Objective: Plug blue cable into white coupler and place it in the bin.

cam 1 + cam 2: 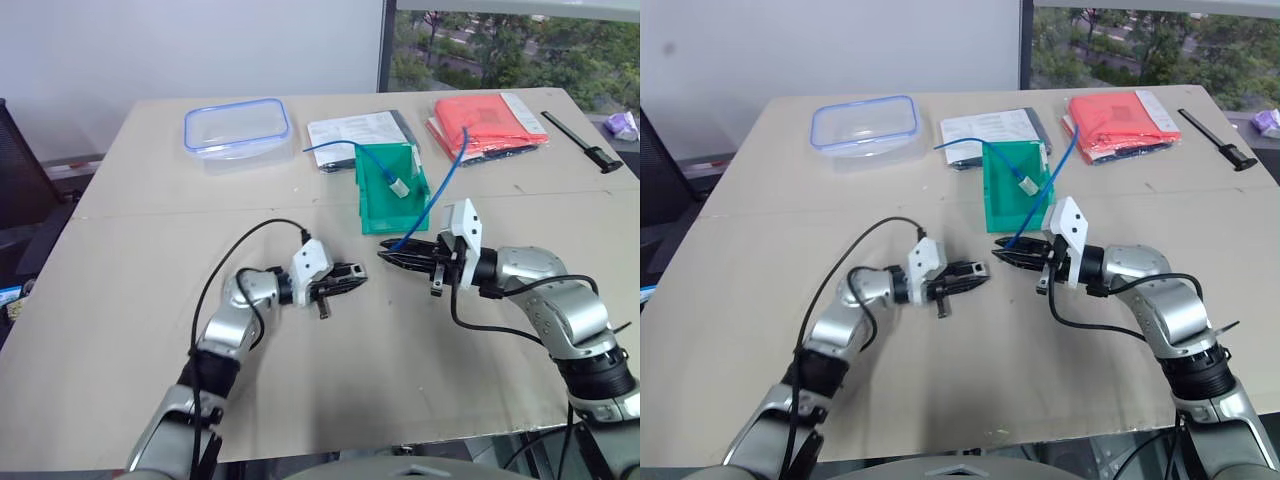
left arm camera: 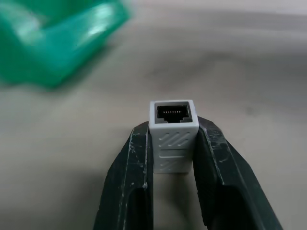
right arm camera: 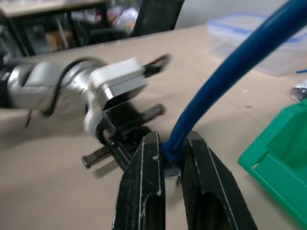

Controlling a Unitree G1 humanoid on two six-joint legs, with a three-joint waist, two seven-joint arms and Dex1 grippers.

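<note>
You've got a clear blue-rimmed food container [image 1: 237, 129] at the bench's [image 1: 120, 330] far left, white papers [image 1: 355, 131] beside it, a red packet [image 1: 488, 122] further right, and a black tool [image 1: 582, 141] near the far right edge.

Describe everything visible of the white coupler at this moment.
The white coupler is a small white plastic block with a dark square socket in its end face, a row of fine contacts showing inside, and diagonal ribs moulded on its side. It is clamped between the two black fingers of the left end effector, socket end sticking out past the fingertips, held above the table. Nothing is plugged into the socket yet.
</note>
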